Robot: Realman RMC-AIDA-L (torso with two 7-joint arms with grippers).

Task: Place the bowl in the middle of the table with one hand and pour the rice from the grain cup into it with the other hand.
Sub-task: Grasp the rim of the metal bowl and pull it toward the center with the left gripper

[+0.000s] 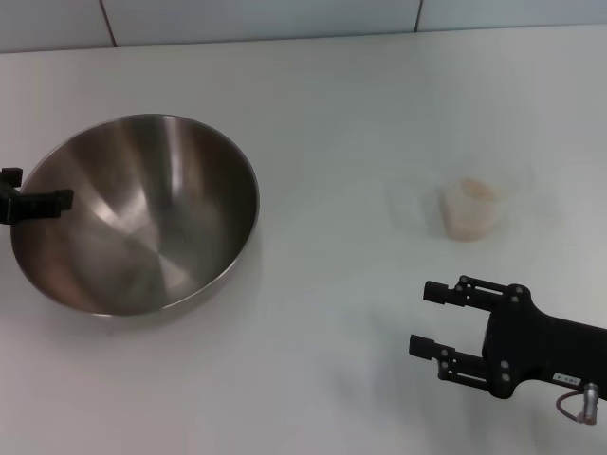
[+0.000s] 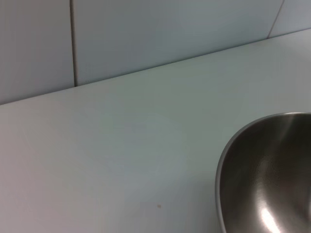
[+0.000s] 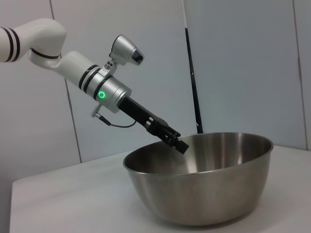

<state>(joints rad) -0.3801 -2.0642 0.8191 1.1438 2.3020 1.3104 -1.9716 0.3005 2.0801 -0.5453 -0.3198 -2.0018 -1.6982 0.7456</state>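
Observation:
The steel bowl (image 1: 142, 213) stands on the left part of the white table (image 1: 332, 123), slightly tilted. My left gripper (image 1: 59, 200) is at the bowl's left rim and open; the right wrist view shows it (image 3: 180, 144) hovering at the rim of the bowl (image 3: 204, 189). The left wrist view shows part of the bowl (image 2: 272, 179). The grain cup (image 1: 472, 209) stands upright at the right, with pale rice (image 1: 477, 189) inside. My right gripper (image 1: 426, 318) is open and empty, hovering near the front right, short of the cup.
A tiled wall (image 1: 285, 17) runs along the table's far edge. Bare tabletop (image 1: 332, 265) lies between the bowl and the cup. The left arm (image 3: 104, 92) with its green ring reaches down to the bowl.

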